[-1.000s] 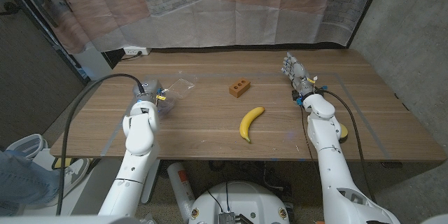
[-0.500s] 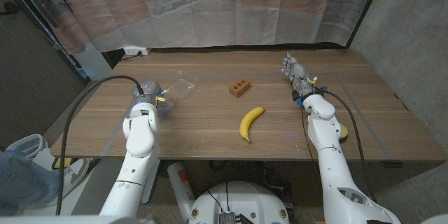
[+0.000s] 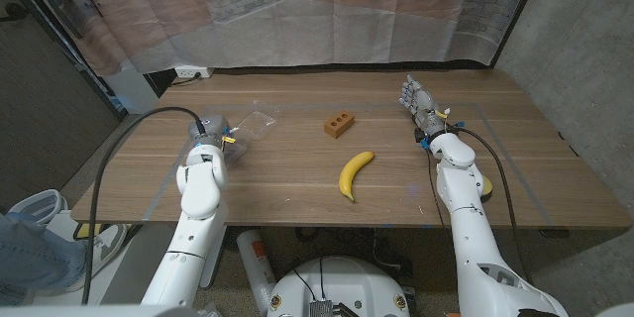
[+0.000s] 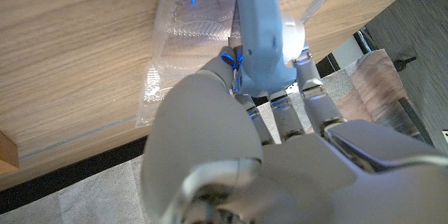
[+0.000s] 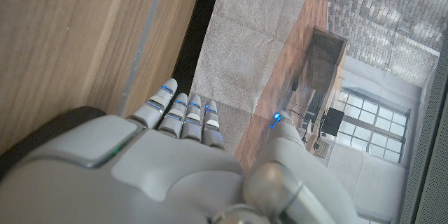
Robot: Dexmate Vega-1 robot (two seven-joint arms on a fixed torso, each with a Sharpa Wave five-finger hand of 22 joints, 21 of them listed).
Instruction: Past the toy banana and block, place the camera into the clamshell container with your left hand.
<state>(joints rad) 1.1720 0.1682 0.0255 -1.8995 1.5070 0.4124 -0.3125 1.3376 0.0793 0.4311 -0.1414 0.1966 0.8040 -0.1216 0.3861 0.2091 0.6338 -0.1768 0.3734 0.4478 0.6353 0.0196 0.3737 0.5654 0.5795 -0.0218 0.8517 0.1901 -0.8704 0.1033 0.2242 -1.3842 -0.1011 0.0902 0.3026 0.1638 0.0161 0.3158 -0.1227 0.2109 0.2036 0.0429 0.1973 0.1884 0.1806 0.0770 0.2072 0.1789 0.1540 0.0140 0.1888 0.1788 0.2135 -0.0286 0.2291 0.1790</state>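
Head view, left to right: the left hand (image 3: 205, 131) sits at the clear clamshell (image 3: 248, 125), then come the brown block (image 3: 339, 124) and the banana (image 3: 354, 173) mid-table, and the right hand (image 3: 417, 99) stands at the far right, fingers straight and apart, holding nothing. In the left wrist view the left hand's fingers (image 4: 280, 105) are closed on the pale blue camera (image 4: 262, 35), which hangs over the ribbed clamshell tray near the table's edge — whether it touches the plastic I cannot tell. The risk, as I judge it, is the thin, light clamshell: any sideways drag as the fingers let go could slide it off the edge. A release too far to one side could also set the camera on the rim, and it would tip out — or the springy lid could fold over the hand.
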